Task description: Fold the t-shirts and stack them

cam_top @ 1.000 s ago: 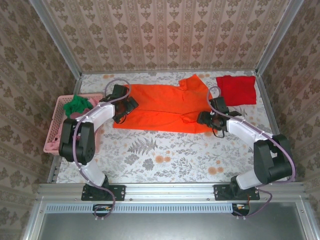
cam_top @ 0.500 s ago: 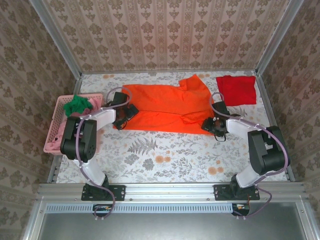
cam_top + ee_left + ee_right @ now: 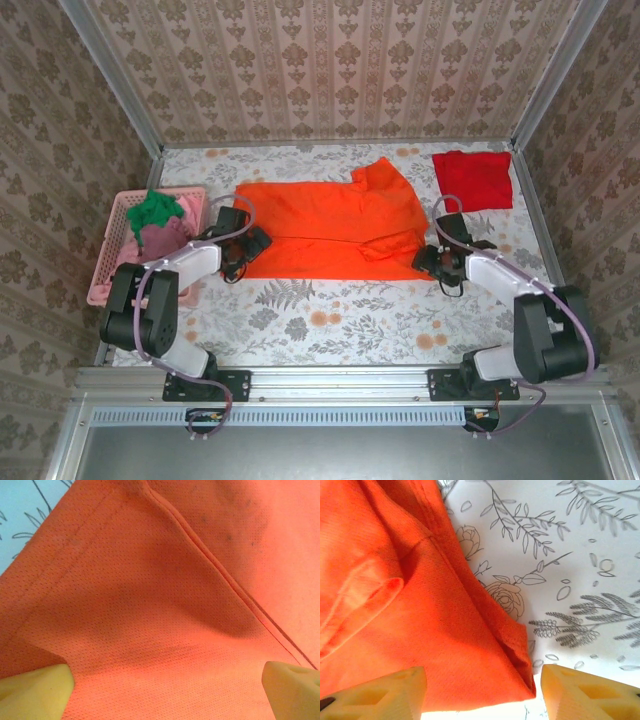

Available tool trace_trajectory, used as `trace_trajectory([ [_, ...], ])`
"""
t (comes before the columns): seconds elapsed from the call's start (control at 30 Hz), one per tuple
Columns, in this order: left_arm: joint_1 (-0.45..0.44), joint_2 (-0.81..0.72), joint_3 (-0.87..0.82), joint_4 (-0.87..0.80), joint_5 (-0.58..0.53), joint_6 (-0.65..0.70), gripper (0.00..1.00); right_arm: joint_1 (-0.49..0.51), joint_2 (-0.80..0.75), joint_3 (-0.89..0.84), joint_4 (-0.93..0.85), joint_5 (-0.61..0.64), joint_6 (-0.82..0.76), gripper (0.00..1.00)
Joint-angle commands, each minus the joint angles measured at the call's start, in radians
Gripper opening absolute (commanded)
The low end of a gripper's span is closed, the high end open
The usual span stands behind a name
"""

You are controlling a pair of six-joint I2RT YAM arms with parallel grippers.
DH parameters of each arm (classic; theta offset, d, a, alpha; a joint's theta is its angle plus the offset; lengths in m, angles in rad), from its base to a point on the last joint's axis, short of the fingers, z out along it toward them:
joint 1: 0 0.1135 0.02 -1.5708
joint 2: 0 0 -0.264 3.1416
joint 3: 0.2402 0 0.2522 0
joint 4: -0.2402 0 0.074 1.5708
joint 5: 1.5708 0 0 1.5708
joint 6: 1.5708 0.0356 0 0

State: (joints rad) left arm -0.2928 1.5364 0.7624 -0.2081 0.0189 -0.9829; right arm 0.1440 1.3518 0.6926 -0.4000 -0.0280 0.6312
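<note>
A bright orange t-shirt (image 3: 330,225) lies spread flat across the middle of the table. My left gripper (image 3: 243,252) is at its near left corner. In the left wrist view this gripper (image 3: 165,697) is open wide, low over the orange cloth (image 3: 165,580), which runs between the two yellow fingertips (image 3: 35,690). My right gripper (image 3: 432,262) is at the near right corner. In the right wrist view it (image 3: 482,692) is open, and the shirt's corner (image 3: 510,680) lies between the fingertips (image 3: 585,692). A deeper red t-shirt (image 3: 472,178) lies folded at the back right.
A pink lattice basket (image 3: 112,250) stands at the left edge and holds a green shirt (image 3: 154,209) and a pink one (image 3: 165,236). The flowered table (image 3: 330,320) has free room in front of the orange shirt. Metal rails and papered walls close in the sides and back.
Both grippers have come toward the near edge along the shirt's two sides. The orange shirt has shifted slightly nearer with them. The right jaws narrowed slightly.
</note>
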Motion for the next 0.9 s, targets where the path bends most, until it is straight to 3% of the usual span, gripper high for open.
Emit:
trace_trajectory([
  [0.0, -0.008, 0.027, -0.04, -0.11, 0.029, -0.009, 1.0, 0.008, -0.084, 0.011, -0.038, 0.023, -0.006, 0.65],
  [0.13, -0.024, 0.029, -0.02, -0.102, 0.036, -0.003, 1.0, 0.073, -0.104, 0.035, -0.021, 0.002, 0.011, 0.64],
  [0.27, -0.04, 0.038, -0.014, -0.09, 0.044, -0.003, 1.0, 0.137, -0.022, 0.022, 0.077, -0.052, 0.088, 0.63],
  [0.43, -0.039, 0.034, -0.013, -0.107, 0.046, -0.002, 1.0, 0.113, 0.076, 0.027, 0.057, -0.014, 0.107, 0.6],
  [0.67, -0.023, 0.013, 0.003, -0.153, 0.043, 0.061, 1.0, -0.012, 0.047, 0.026, -0.045, 0.021, 0.07, 0.59],
  [0.87, -0.022, -0.079, 0.026, -0.172, 0.049, 0.136, 1.0, 0.04, -0.046, 0.127, -0.092, -0.06, 0.063, 0.62],
])
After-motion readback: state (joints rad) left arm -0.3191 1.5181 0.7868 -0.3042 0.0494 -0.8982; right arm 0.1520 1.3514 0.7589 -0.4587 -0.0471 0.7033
